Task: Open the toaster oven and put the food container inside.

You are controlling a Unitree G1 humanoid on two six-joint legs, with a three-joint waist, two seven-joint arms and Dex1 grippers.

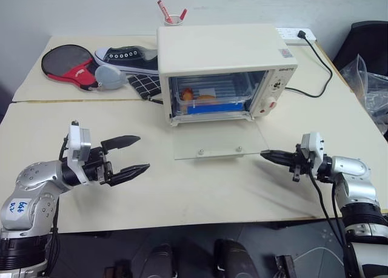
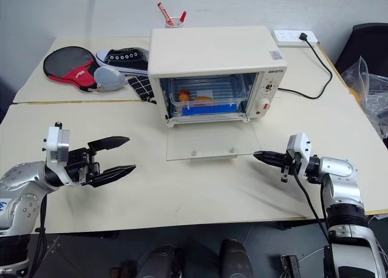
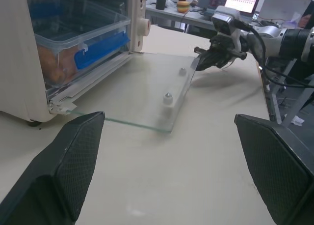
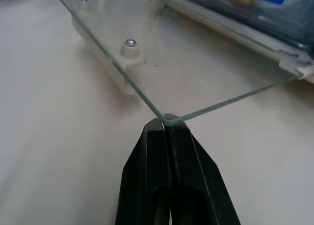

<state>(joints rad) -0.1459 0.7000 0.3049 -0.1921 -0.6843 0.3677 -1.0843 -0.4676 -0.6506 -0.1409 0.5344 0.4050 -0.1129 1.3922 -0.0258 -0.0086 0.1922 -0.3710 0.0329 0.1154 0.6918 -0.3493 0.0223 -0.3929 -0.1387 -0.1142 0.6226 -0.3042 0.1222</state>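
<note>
— Where do our jaws stand?

— Our right gripper [image 4: 167, 124] has its two black fingers pressed flat together, their tips meeting the near right corner of the oven's glass door [image 1: 219, 140]. They hold nothing. Our left gripper [image 1: 128, 155] is spread wide, well apart from everything, hovering over bare table [image 1: 182, 193] left of the door.

— And the food container?

— We see the food container [image 1: 209, 96] inside the toaster oven [image 1: 224, 71], orange pieces showing through the clear plastic and a blue clip along its front (the left wrist view gives the clip and lid best). The door lies folded down roughly level above the table, handle side toward us.

— What stands around it?

— Behind the oven to the left we have a black-and-white sneaker [image 1: 127, 58], a table tennis paddle [image 1: 68, 62] with a red-and-black handle, a pale blue pouch-like thing [image 1: 109, 76] we cannot name, and a dark gridded cloth [image 1: 144, 85]. A cup of red pens [image 1: 173, 16] sits behind the oven, and a power strip [image 1: 297, 34] takes the oven's black cord [image 1: 318, 77]. Nothing lies between the grippers and the door.

— Any difference between views?

— The right wrist view shows the door's two screw mounts and the corner contact up close; the left wrist view shows our right gripper across the glass.
</note>
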